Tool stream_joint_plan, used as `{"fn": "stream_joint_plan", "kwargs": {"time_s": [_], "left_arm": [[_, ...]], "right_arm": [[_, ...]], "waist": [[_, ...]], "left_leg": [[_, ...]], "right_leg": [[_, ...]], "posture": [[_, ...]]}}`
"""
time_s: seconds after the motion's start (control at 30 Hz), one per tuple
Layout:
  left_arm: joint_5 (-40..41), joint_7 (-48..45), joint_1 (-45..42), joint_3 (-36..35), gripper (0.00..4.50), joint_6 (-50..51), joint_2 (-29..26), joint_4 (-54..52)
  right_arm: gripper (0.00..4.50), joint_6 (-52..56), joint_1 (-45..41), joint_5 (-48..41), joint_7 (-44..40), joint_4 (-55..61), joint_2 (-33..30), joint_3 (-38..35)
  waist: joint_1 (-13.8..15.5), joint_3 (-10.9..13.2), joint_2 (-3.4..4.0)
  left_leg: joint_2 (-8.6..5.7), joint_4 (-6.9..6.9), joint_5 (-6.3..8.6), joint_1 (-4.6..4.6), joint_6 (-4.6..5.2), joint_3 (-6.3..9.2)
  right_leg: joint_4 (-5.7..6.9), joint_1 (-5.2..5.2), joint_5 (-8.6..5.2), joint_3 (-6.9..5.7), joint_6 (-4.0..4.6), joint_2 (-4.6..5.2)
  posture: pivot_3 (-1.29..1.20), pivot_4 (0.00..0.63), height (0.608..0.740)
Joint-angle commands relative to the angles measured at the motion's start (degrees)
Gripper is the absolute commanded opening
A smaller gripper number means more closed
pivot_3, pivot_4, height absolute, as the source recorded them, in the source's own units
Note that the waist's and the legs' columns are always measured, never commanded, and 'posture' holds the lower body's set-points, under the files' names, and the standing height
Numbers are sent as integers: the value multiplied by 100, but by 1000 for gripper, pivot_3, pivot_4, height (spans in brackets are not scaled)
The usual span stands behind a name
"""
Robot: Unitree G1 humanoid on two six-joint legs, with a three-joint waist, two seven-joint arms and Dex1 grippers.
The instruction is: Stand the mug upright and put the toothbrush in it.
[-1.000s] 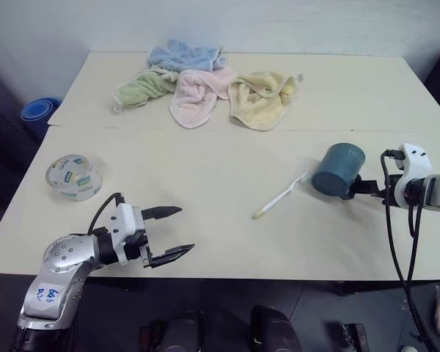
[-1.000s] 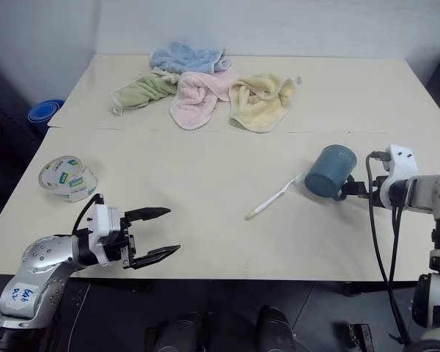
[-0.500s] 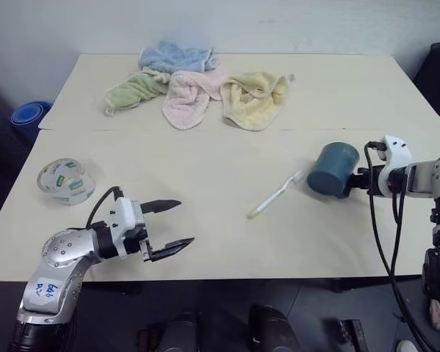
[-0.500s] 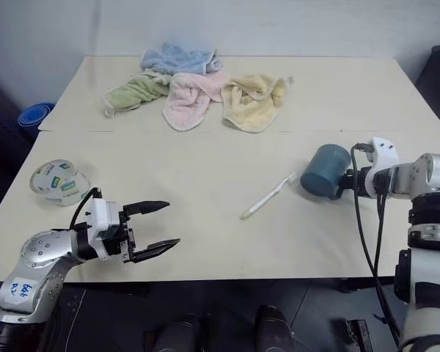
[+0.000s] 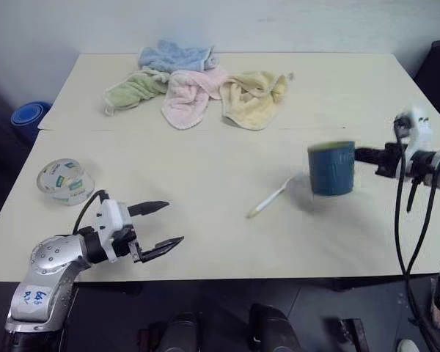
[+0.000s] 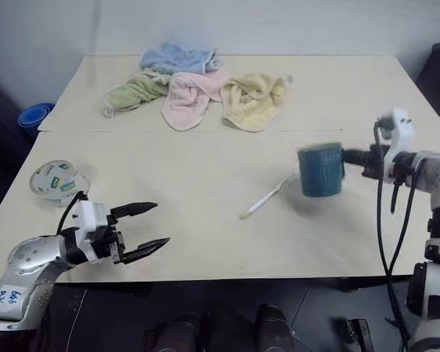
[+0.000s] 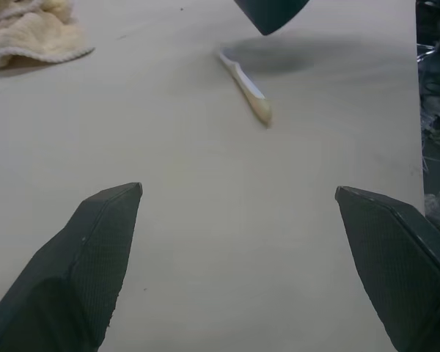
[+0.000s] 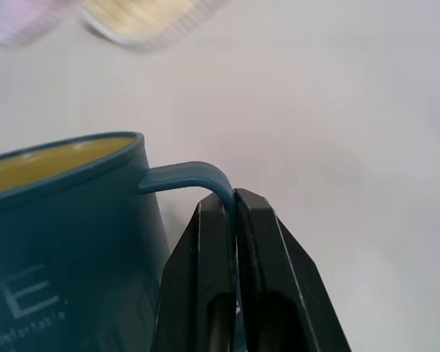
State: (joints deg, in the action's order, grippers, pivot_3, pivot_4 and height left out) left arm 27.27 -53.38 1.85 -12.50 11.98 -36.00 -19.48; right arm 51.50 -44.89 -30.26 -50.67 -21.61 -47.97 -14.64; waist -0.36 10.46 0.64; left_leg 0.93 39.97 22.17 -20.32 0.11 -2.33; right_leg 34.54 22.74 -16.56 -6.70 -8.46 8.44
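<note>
Lifted and turned upright, the mug (image 5: 331,169) hangs empty, handle pinched in right pincer (image 5: 368,155).

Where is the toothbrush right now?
The toothbrush lies flat on the table, right of the middle in the head views. Its bristle end points toward the mug, which the right gripper holds upright by its handle.

Left gripper (image 5: 160,226) jaws apart, right gripper (image 8: 235,213) clamped
</note>
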Motion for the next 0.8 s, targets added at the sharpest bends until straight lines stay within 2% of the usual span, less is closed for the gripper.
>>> {"fn": "stream_joint_plan", "kwargs": {"time_s": [0.03,0.17,0.33,0.47,0.6,0.7,0.8], "left_arm": [[187,285,42,-265,4500,-45,153,-68],[147,571,-68,-345,4500,-105,340,62],[88,587,-96,-299,4500,-107,338,115],[68,421,46,-341,4500,-144,155,29],[81,261,187,-372,4500,-184,-28,54],[107,197,198,-389,4500,-201,-81,113],[98,175,177,-366,4500,-216,-95,158]], "right_arm": [[37,-1053,359,-615,-84,1350,991,-396],[37,-2758,727,-34,459,2064,2577,220],[37,-4626,878,935,581,1193,3495,1038],[37,-5898,800,1423,516,180,3737,1266],[37,-6266,767,1421,279,-245,3678,1264],[719,-5997,783,1142,-156,-209,3589,1262],[1668,-5988,771,1082,-305,-152,3340,1130]], "waist": [[-2,-1,-2],[-9,-2,-2],[40,-2,-3],[-41,-2,-4],[-144,-2,-3],[-165,-1,-2],[-154,-1,-1]], "left_leg": [[2,1,0,1,-1,1],[0,4,1,3,-3,4],[-22,10,1,-2,-2,23],[-14,5,1,2,-3,22],[-13,1,1,2,-3,25],[-7,0,1,3,-3,24],[-7,1,1,5,-3,24]], "right_leg": [[3,-1,0,0,0,-1],[17,1,1,1,-2,1],[23,1,2,-3,-3,13],[23,-1,1,-9,-3,7],[22,-1,1,-12,-2,8],[22,-1,1,-13,-2,4],[23,-1,1,-12,-2,5]], "posture": [[0,150,740],[0,150,740],[0,150,740],[0,150,740],[0,150,740],[0,150,740],[0,150,740]]}}
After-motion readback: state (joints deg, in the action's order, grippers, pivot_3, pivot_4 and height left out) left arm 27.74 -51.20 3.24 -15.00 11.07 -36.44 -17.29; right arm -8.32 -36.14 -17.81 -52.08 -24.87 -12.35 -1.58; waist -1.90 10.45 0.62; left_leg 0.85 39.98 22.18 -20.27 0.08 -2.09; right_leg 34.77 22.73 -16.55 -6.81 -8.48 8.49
